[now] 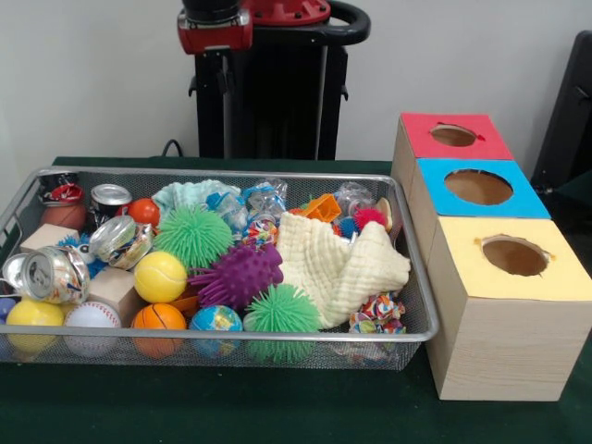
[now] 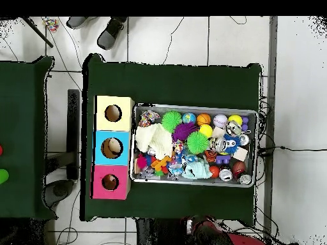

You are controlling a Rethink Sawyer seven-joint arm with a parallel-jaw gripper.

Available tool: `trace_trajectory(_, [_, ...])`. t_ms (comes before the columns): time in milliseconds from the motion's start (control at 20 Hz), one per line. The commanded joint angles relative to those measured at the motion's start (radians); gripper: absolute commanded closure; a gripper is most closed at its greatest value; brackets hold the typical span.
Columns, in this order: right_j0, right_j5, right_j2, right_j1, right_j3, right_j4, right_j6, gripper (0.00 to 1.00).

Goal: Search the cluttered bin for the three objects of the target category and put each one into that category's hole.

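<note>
Wire mesh formed the bin (image 1: 277, 339), which stood on the green table (image 1: 277, 412) and was packed full.

Front view:
- Balls lay along the near side: a yellow ball (image 1: 160, 276), a basketball (image 1: 158, 319), a baseball (image 1: 91, 319) and a globe ball (image 1: 215, 322).
- Spiky toys sat mid-bin, two green (image 1: 192, 236) and one purple (image 1: 239, 275).
- A cream cloth (image 1: 342, 264) was draped over the end nearest the boxes. Crushed cans (image 1: 55, 273) lay at the opposite end.
- Three boxes stood in a row just beside the bin: red (image 1: 416, 125), blue (image 1: 430, 190) and yellow (image 1: 462, 268). Each had one round hole in its top.
- Only a part of the arm (image 1: 215, 32) showed, raised well above the table and clear of the bin.

Overhead view:
- The bin (image 2: 191, 106) lay alongside the yellow (image 2: 102, 105), blue (image 2: 101, 137) and red (image 2: 97, 191) boxes.
- The cloth (image 2: 152, 137) covered the bin corner next to the yellow and blue boxes.
- The arm (image 2: 214, 230) was drawn back at the table edge, well apart from the bin.

I could not say from either view whether the gripper was open or closed.

Progress: nothing marked the target category. Its three objects were presumably among the clutter, some perhaps under the cloth. The hole contents could not be made out. I judged that the search had not begun and that all three placements remained.
</note>
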Motion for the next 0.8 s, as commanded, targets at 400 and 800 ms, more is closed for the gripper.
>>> trace_trajectory(400, [0.145,0.410,0.138,0.095,-0.486,0.191,0.034,1.00])
trace_trajectory(800, [0.167,0.580,0.190,0.208,-0.733,0.232,-0.026,1.00])
